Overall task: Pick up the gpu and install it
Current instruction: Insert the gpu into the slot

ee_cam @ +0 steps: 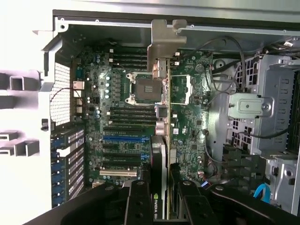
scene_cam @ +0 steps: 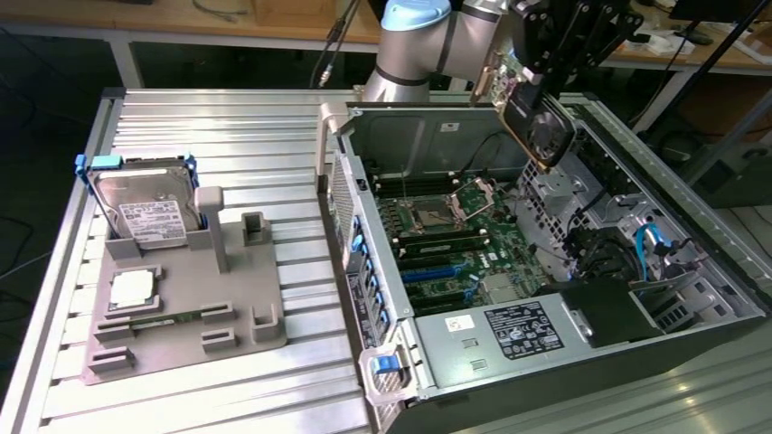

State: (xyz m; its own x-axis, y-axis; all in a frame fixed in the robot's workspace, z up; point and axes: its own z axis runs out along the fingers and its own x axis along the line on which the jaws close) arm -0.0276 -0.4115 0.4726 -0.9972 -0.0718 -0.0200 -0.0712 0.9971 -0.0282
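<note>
At the exterior view's left, a hard drive point(scene_cam: 147, 217) stands in a grey fixture point(scene_cam: 181, 339). In the middle lies an open computer case point(scene_cam: 362, 280) with its motherboard point(scene_cam: 440, 249) exposed. Further right, above it, the gripper point(scene_cam: 537, 81) clamps the gpu point(scene_cam: 543, 131) between its fingers. If the tilted card descends misaligned, it likely misses the expansion slots point(ee_cam: 123, 138) or snags the cables point(ee_cam: 225, 51).
</note>
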